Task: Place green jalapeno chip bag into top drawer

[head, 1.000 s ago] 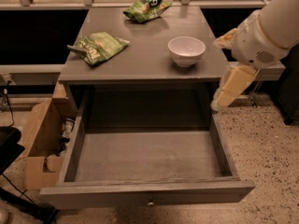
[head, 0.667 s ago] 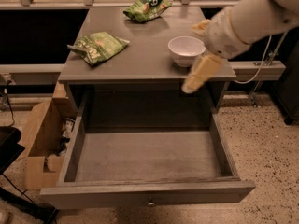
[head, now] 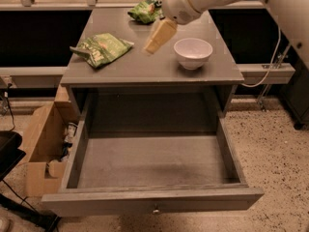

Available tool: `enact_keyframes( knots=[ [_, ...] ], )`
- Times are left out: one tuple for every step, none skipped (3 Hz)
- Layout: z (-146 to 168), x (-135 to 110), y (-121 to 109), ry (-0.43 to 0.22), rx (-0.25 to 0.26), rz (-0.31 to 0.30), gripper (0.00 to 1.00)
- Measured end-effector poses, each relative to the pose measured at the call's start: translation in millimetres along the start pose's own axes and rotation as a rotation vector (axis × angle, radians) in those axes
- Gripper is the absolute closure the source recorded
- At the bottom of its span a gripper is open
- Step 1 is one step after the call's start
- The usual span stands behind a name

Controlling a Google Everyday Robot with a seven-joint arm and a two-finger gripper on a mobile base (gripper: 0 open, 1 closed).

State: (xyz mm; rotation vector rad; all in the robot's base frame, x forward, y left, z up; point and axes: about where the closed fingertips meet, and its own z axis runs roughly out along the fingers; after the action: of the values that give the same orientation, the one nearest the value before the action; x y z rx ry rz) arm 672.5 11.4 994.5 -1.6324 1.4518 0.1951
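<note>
The gripper (head: 158,36) hung over the middle of the cabinet top (head: 145,74), between the green jalapeno chip bag (head: 102,48) lying at the left and a white bowl (head: 193,52) at the right. It was open. The top drawer (head: 153,203) stood pulled open on the near side.

The bag (head: 101,48) is a crumpled olive-green foil pack with pale lettering, lying flat on the left of the cabinet top. The drawer (head: 145,200), grey with a small knob, stands pulled wide open below. My gripper (head: 158,36) hangs above the top, right of the bag and apart from it.
</note>
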Motion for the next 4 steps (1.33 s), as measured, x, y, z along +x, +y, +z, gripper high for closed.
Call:
enact_keyframes(
  knots=[
    [-7.2, -14.1, -13.9, -0.022, 0.030, -0.014, 0.00],
    [-5.4, -13.1, -12.2, -0.020, 0.025, -0.013, 0.00],
    [37.1, 0.1, -19.2, -0.090, 0.048, 0.021, 0.00],
    [85.3, 3.4, -29.6, -0.143, 0.060, 0.052, 0.00]
  ],
)
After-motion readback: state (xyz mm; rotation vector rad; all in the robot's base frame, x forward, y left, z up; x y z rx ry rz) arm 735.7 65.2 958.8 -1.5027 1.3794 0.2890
